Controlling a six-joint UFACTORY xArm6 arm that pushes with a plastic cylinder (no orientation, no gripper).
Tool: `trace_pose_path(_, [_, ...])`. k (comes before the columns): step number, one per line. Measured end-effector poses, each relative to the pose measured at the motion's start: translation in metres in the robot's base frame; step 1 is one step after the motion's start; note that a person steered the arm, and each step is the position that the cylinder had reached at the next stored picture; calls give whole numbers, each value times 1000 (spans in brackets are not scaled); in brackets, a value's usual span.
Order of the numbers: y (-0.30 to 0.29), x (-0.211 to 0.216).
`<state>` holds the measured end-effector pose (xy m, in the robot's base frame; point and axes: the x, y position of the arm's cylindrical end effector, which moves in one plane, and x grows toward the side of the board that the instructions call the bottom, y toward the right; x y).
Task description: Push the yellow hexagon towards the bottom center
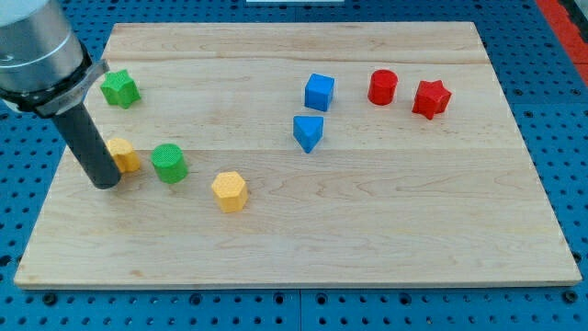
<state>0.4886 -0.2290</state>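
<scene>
Left of the board's middle, a bit nearer the bottom edge than the top, sits the yellow hexagon (229, 191), flat on the wooden board (367, 230) with bare wood all round it, so nothing is touching it. Closest neighbour is the green cylinder (169, 163), up and toward the left edge from it, near but apart. Further left again there's another yellow block (125, 154), partly hidden behind my rod so I honestly can't make out its shape. My tip (106, 182) is down on the board near the left edge, just beside that yellow block and looking like it's touching it, well apart from the hexagon with the green cylinder roughly between us. No jaws on me btw, just a straight dark rod, so nothing's gripped or held. Up near the top left corner is a green star (119, 88). Over past the middle toward the top edge there's a blue cube (319, 92), with a blue triangular block (309, 131) just below it, close but not touching. Toward the top right corner sit a red cylinder (382, 87) and a red star (431, 98), side by side with a small gap.
</scene>
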Motion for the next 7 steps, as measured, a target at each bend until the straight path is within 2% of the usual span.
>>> trace_pose_path(2, [-2,-38])
trace_pose_path(4, [31,-71])
trace_pose_path(5, [-17,-54])
trace_pose_path(6, [-61,-7])
trace_pose_path(7, [-76,18])
